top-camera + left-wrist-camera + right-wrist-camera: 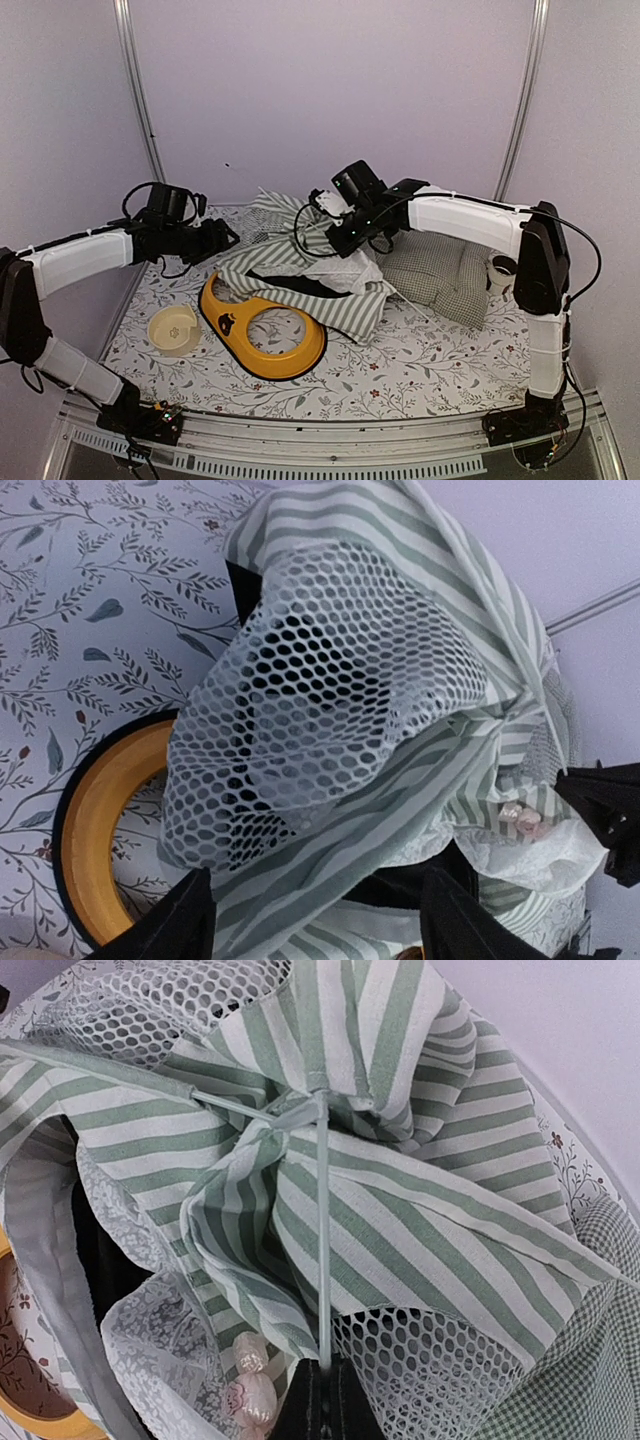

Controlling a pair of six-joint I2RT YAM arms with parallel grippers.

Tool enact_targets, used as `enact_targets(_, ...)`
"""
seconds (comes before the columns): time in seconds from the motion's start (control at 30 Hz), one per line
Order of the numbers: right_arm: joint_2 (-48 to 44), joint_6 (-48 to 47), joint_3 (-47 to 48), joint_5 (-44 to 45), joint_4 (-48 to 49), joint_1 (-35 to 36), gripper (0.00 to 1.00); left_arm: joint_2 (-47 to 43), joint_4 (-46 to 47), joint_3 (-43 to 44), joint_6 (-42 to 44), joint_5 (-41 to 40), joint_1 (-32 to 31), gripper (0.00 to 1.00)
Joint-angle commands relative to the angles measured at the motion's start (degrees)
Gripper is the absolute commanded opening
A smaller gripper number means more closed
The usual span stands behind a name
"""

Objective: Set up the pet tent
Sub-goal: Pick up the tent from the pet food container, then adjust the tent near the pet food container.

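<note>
Lilac-white walls [330,90] close in a tabletop [420,375] covered with a leaf-and-berry printed cloth. On its middle, toward the back, lies the pet tent [345,300], a collapsed heap of green-and-white striped fabric. Its long axis runs slantwise from the far left of centre down toward the near right, and its white mesh bulges toward the left arm. A green-checked cushion [445,270] lies just beside the heap on the right, touching it. A yellow oval tray [240,345] with a round hole sits partly under the tent's near left edge, with a cream bowl [172,330] near it on the left and a small cup [500,272] at the far right. The left claw [320,930] stands wide open just short of the mesh, gripping nothing. The right claw [322,1400] is pinched tight on the tent's thin white pole [322,1260], which runs straight away from it to a knot in the stripes.
</note>
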Motion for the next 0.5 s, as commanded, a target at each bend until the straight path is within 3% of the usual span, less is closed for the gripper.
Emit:
enact_targets(0.0, -2.0, -0.3, 2.1, 1.7, -0.6, -0.1, 0.0, -0.4, -2.2, 0.8, 2.0, -5.4, -4.3, 0.7)
enact_targets(0.2, -1.4, 0.2, 2.6, 0.8, -0.7, -0.2, 0.0, -11.0, -6.4, -8.9, -5.0, -18.6, -6.0, 0.68)
enact_targets(0.47, -0.6, 0.1, 2.8, 0.5, -0.7, -0.1, 0.0, -27.3, -7.7, -19.3, -29.9, -17.4, -6.7, 0.72)
